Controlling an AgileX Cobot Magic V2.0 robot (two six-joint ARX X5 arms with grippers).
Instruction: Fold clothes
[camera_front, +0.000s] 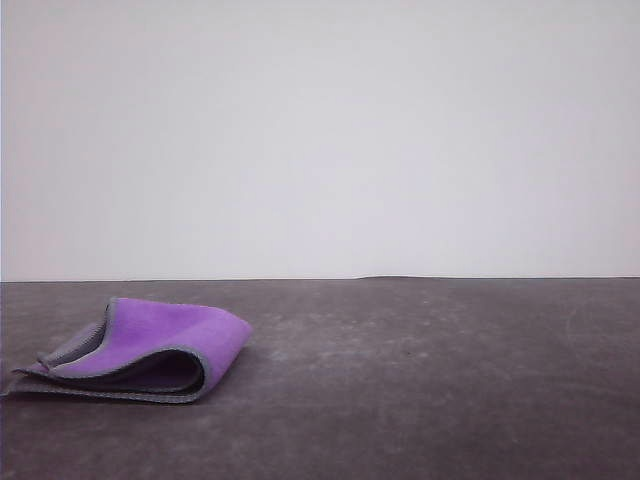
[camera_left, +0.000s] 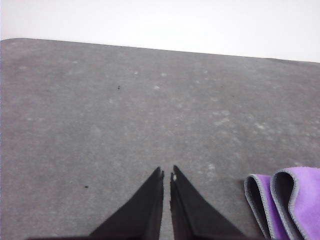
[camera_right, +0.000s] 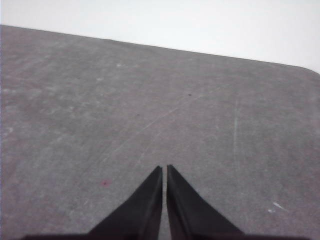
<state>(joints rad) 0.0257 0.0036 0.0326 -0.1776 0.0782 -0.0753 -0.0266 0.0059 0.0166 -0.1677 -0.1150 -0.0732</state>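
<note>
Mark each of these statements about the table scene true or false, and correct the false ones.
1. The cloth lies folded over itself, purple face outward. True.
2. The cloth sits on the right side of the table in the front view. False: it lies on the left side of the table.
3. The left end effector holds a corner of the cloth. False: its fingers are closed together on nothing, with the cloth lying apart to one side.
4. The right end effector is shut above bare table. True.
5. The cloth's edge has light grey stitching. True.
6. A second cloth lies beside the first. False: just one cloth is visible.
</note>
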